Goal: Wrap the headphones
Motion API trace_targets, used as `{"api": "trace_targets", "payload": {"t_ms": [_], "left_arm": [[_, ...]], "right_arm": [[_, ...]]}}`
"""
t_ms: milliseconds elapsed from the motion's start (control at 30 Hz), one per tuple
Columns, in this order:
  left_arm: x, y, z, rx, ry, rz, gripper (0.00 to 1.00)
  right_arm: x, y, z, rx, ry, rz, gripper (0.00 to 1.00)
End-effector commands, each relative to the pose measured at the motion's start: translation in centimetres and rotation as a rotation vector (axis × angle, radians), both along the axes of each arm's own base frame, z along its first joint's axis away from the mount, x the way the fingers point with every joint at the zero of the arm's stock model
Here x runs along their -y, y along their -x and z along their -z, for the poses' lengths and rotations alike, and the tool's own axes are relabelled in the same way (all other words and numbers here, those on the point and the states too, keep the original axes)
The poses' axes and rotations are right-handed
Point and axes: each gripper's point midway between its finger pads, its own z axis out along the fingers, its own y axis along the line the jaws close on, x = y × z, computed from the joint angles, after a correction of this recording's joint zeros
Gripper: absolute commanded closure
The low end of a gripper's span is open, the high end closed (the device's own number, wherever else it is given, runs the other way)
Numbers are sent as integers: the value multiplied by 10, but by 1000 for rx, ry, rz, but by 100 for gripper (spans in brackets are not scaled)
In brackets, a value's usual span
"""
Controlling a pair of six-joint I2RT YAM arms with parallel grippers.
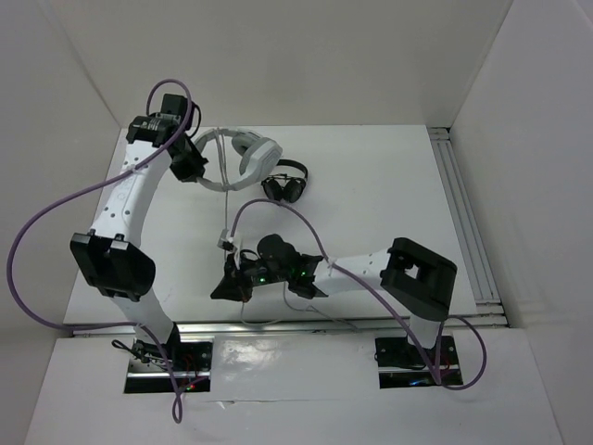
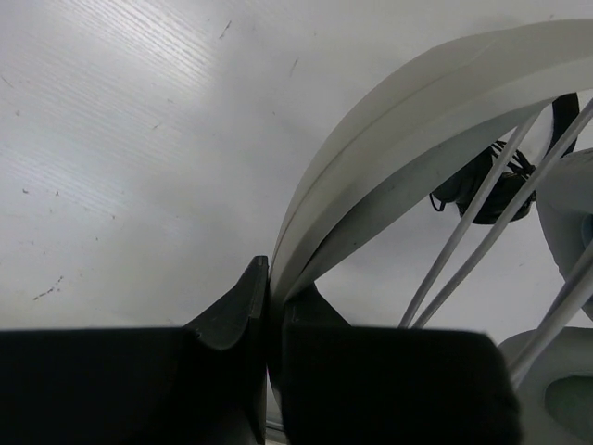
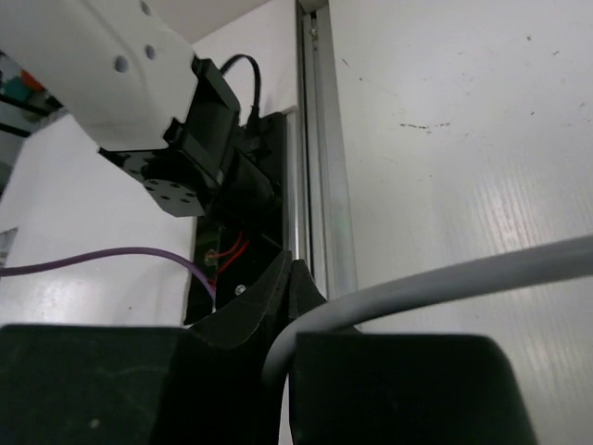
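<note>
The white and light-grey headphones (image 1: 243, 148) hang in the air over the far left of the table. My left gripper (image 1: 192, 169) is shut on their wide headband (image 2: 417, 120), which runs up and to the right from the closed fingertips of the left gripper (image 2: 272, 289). Thin grey cable strands (image 2: 463, 241) cross beside a pale earcup (image 2: 565, 389). The cable (image 1: 223, 199) runs down toward the near edge. My right gripper (image 1: 229, 278) is shut on the grey cable (image 3: 445, 283), which bends out to the right between the jaws of the right gripper (image 3: 293, 278).
Smaller black headphones (image 1: 285, 184) lie just right of the white ones, and show behind the cable in the left wrist view (image 2: 500, 185). A metal rail (image 3: 324, 185) runs along the near table edge, beside the left arm's base (image 3: 185, 158). White walls enclose the table.
</note>
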Motion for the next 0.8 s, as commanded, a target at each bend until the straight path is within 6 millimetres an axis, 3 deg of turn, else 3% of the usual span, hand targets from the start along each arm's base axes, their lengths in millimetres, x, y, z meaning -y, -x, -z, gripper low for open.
{"api": "trace_targets", "payload": {"t_ms": [0, 67, 133, 167, 200, 267, 333, 433, 467, 500, 533, 600, 633, 767], "left_arm": [[6, -30, -70, 326, 94, -89, 100], [-6, -23, -50, 276, 52, -98, 100], [-20, -19, -47, 285, 10, -113, 100], [-28, -18, -45, 289, -26, -107, 100], [-38, -14, -32, 256, -83, -119, 100], [-50, -7, -24, 229, -172, -127, 100], [-62, 4, -20, 203, -225, -156, 100], [-72, 17, -9, 173, -292, -182, 100], [-72, 25, -5, 159, -320, -169, 100], [-69, 28, -2, 148, -330, -144, 100], [-66, 27, 3, 143, -341, -118, 100], [-52, 29, 11, 129, -351, -4, 100], [-49, 36, 19, 91, -357, 16, 100], [-25, 62, 38, 72, -364, 208, 100]], "right_arm": [[-8, 18, 2, 53, 60, -57, 100], [-4, 16, -15, 93, 51, -19, 100], [4, 11, -21, 139, 71, 2, 100], [7, 13, -32, 165, 67, 5, 100], [14, 13, -29, 169, 114, 9, 100], [25, 7, -43, 222, 143, 32, 100], [33, 2, -63, 292, 144, 66, 100], [46, -10, -70, 364, 228, 105, 100], [50, -14, -76, 384, 247, 118, 100], [60, -15, -70, 391, 319, 116, 100], [62, -31, -89, 439, 326, 191, 100], [70, -44, -96, 523, 391, 241, 100], [86, -67, -106, 583, 461, 363, 100], [133, -119, -134, 799, 606, 662, 100]]}}
